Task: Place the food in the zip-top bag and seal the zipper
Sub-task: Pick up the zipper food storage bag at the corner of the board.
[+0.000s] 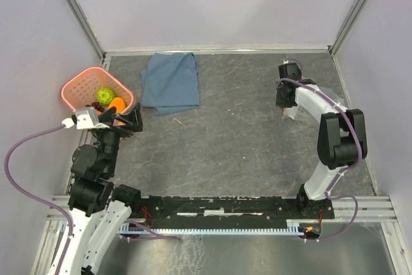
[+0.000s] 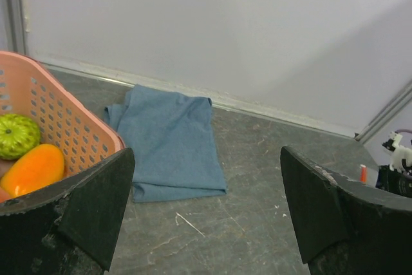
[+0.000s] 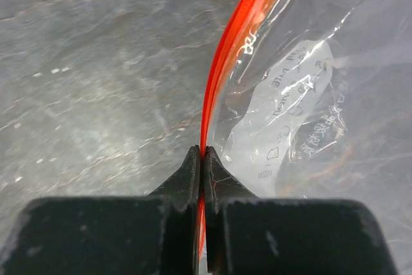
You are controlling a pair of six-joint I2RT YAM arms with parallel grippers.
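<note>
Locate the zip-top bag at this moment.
In the top view the zip-top bag lies far right near the wall; the right hand is shut on its orange-red zipper.

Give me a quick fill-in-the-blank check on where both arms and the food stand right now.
The right pincer is shut on the zip-top bag's orange-red ____.
The left pincer is ____, holding nothing.
The bumpy ball and the orange fruit lie in the pink ____.
The folded cloth is ____.
Missing words: zipper; open; basket; blue.

Orange-red zipper (image 3: 207,114), clear bag (image 3: 309,114), pink perf. basket (image 1: 82,76) & blue cloth (image 1: 170,82).
</note>
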